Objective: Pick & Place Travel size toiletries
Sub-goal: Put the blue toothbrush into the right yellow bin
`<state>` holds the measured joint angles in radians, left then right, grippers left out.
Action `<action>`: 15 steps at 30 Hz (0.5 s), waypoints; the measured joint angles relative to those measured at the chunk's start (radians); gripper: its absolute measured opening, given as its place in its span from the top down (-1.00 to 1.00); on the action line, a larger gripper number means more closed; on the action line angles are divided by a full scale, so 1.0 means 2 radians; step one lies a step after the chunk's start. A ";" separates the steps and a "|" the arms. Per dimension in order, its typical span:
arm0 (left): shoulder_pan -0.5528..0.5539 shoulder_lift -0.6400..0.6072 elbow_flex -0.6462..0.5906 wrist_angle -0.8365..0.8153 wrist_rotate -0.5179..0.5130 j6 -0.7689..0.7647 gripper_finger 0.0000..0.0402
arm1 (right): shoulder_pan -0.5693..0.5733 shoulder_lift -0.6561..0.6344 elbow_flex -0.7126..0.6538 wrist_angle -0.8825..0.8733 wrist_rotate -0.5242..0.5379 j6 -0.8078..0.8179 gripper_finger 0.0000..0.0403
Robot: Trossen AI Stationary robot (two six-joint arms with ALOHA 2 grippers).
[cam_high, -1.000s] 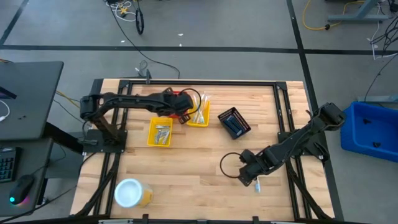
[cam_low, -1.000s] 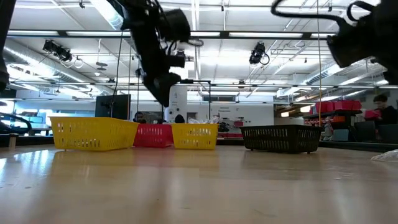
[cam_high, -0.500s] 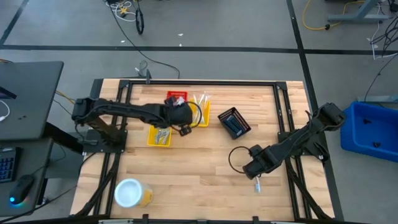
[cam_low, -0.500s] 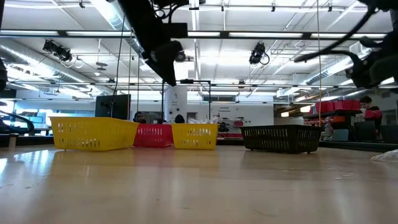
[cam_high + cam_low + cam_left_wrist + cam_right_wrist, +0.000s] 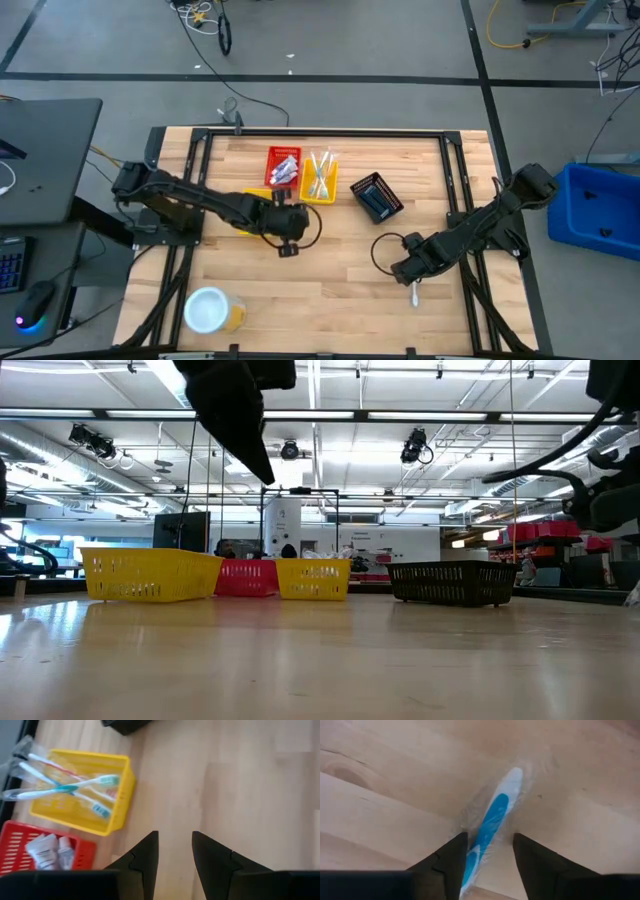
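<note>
Already some toothbrushes [image 5: 70, 787] lie in the yellow basket [image 5: 117, 802], but one blue toothbrush [image 5: 490, 827] is left on the table [image 5: 330, 270], sitting between the open fingers of the right gripper [image 5: 487, 857].

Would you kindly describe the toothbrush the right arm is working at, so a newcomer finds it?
On the wooden table, look near its right edge, below the right gripper. The wrapped blue-and-white toothbrush lies alone on bare wood between the open fingers; the other toothbrushes sit in a yellow basket.
</note>
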<state>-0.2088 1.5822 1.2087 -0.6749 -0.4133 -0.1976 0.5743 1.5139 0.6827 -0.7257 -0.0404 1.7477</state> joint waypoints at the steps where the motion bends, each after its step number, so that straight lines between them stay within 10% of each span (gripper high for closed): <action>1: -0.005 0.000 0.000 0.000 0.000 -0.003 0.37 | 0.000 0.000 -0.002 -0.001 -0.001 0.000 0.17; 15: -0.036 0.000 0.000 0.002 -0.001 -0.043 0.37 | 0.001 0.004 0.019 -0.025 0.010 -0.045 0.82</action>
<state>-0.2815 1.5829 1.2084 -0.6714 -0.4153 -0.2831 0.5755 1.5227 0.7203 -0.7748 -0.0208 1.6579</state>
